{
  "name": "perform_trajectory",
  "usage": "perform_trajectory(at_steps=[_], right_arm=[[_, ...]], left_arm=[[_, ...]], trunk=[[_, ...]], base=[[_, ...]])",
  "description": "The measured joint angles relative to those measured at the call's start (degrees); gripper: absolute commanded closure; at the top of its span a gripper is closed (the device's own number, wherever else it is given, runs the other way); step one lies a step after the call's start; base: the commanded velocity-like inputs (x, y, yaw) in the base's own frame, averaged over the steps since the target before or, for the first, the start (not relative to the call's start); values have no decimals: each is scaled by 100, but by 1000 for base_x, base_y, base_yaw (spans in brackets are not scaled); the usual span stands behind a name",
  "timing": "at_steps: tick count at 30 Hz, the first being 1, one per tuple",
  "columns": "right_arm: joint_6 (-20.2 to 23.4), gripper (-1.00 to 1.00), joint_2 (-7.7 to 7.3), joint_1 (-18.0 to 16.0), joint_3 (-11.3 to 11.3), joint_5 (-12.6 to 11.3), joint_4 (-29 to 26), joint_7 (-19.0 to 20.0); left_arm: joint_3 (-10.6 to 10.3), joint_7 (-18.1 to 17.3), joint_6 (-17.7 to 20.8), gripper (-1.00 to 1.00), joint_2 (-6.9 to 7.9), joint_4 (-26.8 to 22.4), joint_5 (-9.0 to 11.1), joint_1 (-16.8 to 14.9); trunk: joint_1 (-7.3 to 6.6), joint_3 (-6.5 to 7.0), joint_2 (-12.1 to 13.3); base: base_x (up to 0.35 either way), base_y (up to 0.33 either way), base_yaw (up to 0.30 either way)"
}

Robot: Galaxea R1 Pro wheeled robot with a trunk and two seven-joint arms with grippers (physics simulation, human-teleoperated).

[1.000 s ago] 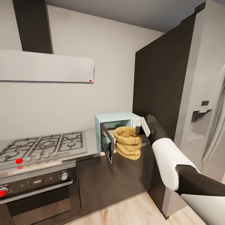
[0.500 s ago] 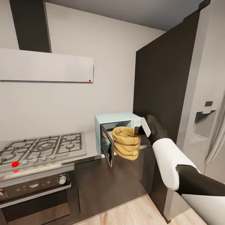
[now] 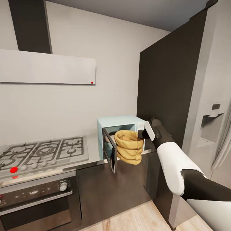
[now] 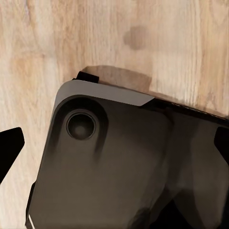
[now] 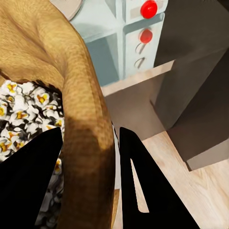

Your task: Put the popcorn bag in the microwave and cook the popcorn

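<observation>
R gripper [image 5: 88, 157]: clamped on popcorn bag [image 3: 129, 146] rim, one finger inside, one outside.
Bag: held in air just in front of microwave [image 3: 120, 136] opening, upright; popcorn [image 5: 24, 112] inside, white-yellow puffed bits.
Microwave: on countertop [image 3: 93, 150], door [image 3: 110, 150] swung open toward hob [image 3: 43, 150].
L gripper [image 4: 114, 143]: over wood floor [image 4: 95, 38] and dark robot base [image 4: 114, 167]; fingertips at frame edges, prob. spread apart.

Bench [image 3: 93, 150]: a grey glossy slab ran along the white wall above dark cabinets.
Hob [image 3: 41, 153]: grey, black grates, sat flush in the bench.
Microwave [image 3: 110, 123]: pale mint-blue, stood beside the hob, its door [image 3: 109, 153] swung open.
</observation>
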Motion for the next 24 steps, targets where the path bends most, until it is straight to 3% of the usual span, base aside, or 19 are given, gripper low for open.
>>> perform_trajectory(at_steps=[18, 21, 24], right_arm=[[-628, 100, -7, 194, 6, 17, -11, 3], [-632, 100, -1, 193, 13, 325, -11, -17], [-635, 100, 4, 193, 10, 373, -8, -20]], left_arm=[[2, 0, 1, -100, 0, 3, 0, 0], [0, 0, 3, -100, 0, 3, 0, 0], [0, 0, 4, -100, 0, 3, 0, 0]], trunk=[[0, 0, 0], [0, 0, 0], [0, 0, 0]], base=[[85, 0, 0], [85, 0, 0], [90, 0, 0]])
